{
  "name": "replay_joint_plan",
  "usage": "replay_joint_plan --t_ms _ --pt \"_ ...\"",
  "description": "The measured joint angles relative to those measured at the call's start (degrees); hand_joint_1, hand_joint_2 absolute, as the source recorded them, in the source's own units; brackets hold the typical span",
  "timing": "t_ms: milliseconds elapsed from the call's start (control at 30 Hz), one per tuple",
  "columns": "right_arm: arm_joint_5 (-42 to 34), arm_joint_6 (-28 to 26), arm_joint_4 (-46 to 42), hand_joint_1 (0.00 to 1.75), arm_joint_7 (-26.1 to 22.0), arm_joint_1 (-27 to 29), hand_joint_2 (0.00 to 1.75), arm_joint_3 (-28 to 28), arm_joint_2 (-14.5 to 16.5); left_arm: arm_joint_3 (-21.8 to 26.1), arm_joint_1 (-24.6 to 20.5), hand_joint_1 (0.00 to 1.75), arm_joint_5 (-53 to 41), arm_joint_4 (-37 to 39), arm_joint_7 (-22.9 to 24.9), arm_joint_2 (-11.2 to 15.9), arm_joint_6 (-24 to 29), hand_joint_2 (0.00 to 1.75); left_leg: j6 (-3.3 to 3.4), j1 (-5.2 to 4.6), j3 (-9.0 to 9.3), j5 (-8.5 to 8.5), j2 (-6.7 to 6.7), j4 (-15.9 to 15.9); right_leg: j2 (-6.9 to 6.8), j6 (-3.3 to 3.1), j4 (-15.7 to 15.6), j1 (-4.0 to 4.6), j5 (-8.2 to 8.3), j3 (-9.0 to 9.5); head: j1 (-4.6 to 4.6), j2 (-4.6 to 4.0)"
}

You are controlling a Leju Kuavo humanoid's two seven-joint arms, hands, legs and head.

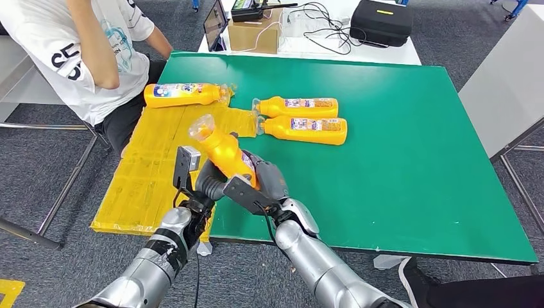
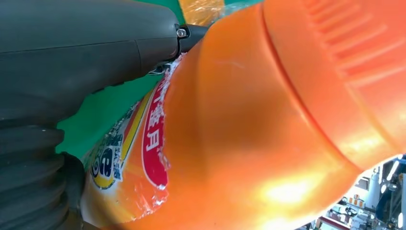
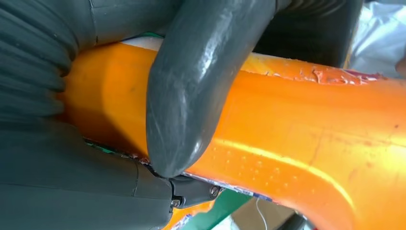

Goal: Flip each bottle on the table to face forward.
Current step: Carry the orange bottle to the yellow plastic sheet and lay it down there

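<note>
— Both hands grip one orange bottle (image 1: 221,151), lifted at lower centre, cap tilted toward upper left?
— Yes. Left hand (image 1: 204,186) and right hand (image 1: 260,183) wrap its base, fingers closed around it. Three more bottles (image 1: 301,119) lie flat on the green table (image 1: 417,128), upper centre.

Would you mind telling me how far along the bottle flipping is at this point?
Two bottles lie side by side on the green table, labels up, so they look done. The held bottle is mid-flip, gripped by the left hand and right hand. The bottle by the person also shows a label; whether it needs flipping is unclear.
</note>
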Motion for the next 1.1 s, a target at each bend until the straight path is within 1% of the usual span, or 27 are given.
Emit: replay_joint_plan --t_ms 33,67,100,167,200,233,467,700,833,1000,1100 --pt "0.08 0.09 0.32 1.75 0.08 -0.05 1.75 0.37 0.00 0.02 0.25 1.31 0.28 -0.02 -0.16 0.09 -0.04 1.75 0.00 0.00 0.00 0.00 0.01 0.00 0.00 0.00 0.00 0.00 0.00 -0.01 0.00 0.00" --pt "0.13 0.12 0.60 1.71 0.11 -0.10 1.75 0.71 0.00 0.03 0.51 1.75 0.55 -0.04 -0.39 0.17 -0.21 1.75 0.00 0.00 0.00 0.00 0.01 0.00 0.00 0.00 0.00 0.00 0.00 -0.02 -0.01 0.00" --pt "0.11 0.13 0.85 1.42 0.12 -0.17 1.75 1.00 0.00 0.05 0.77 1.75 0.83 -0.10 -0.61 0.23 -0.48 1.75 0.00 0.00 -0.01 0.00 0.01 0.00 0.00 0.00 0.00 0.00 0.00 -0.03 -0.01 0.00" --pt "-0.06 0.08 1.22 0.55 0.12 -0.31 1.75 1.47 0.00 0.09 1.18 1.75 1.42 -0.37 -1.02 0.29 -1.05 1.75 0.00 0.00 -0.02 0.00 0.01 0.00 0.00 0.00 0.00 0.00 0.00 -0.03 -0.01 -0.01" --pt "-0.19 -0.04 1.35 0.14 0.12 -0.34 1.75 1.63 0.00 0.12 1.31 1.75 1.69 -0.59 -1.20 0.29 -1.18 1.75 0.00 0.00 -0.02 0.00 0.00 0.00 0.00 0.00 0.00 0.00 0.00 -0.03 -0.01 -0.01" --pt "-0.30 -0.22 1.46 0.00 0.12 -0.30 1.75 1.76 0.00 0.14 1.35 1.75 1.97 -0.88 -1.32 0.29 -1.15 1.75 0.00 0.00 -0.02 0.00 0.00 0.00 0.00 0.00 0.00 0.00 0.00 -0.03 0.00 -0.01" --pt "-2.63 -2.51 1.31 0.00 -0.30 0.74 1.75 1.74 -0.08 0.74 1.13 1.75 4.41 -3.11 -0.93 0.33 1.03 1.75 0.00 0.00 -0.03 0.00 0.00 0.00 0.00 0.00 0.00 0.00 0.00 -0.04 0.00 -0.01" --pt "-5.02 -3.57 -1.60 0.00 -1.81 2.07 1.75 -0.27 -1.27 3.67 0.83 1.75 8.37 -4.57 -0.66 0.48 4.04 1.75 0.00 0.00 -0.03 0.00 0.00 0.00 -0.01 0.01 0.00 0.00 0.01 -0.04 0.01 0.00" --pt "-5.20 -3.85 -2.55 0.00 -1.80 3.28 1.75 -1.35 -2.58 5.66 0.12 1.75 8.95 -5.01 -0.67 1.32 4.46 1.75 0.00 0.00 -0.03 0.01 -0.03 0.00 -0.03 0.01 0.00 0.00 0.01 -0.04 0.01 0.00" --pt "-5.51 -4.29 -3.77 0.00 -1.86 4.03 1.75 -2.00 -3.15 6.63 0.00 1.75 9.94 -5.05 -0.69 1.62 5.11 1.75 0.00 0.00 -0.04 0.01 -0.02 0.00 -0.04 0.01 0.00 0.00 0.01 -0.04 0.01 -0.01" --pt "-6.22 -4.62 -5.35 0.00 -2.19 4.86 1.75 -3.00 -3.81 7.66 -0.32 1.75 9.14 -5.03 -2.16 2.39 7.88 1.75 0.00 0.00 -0.04 0.00 -0.02 0.00 -0.04 0.01 0.00 0.00 0.01 -0.04 0.01 0.00"
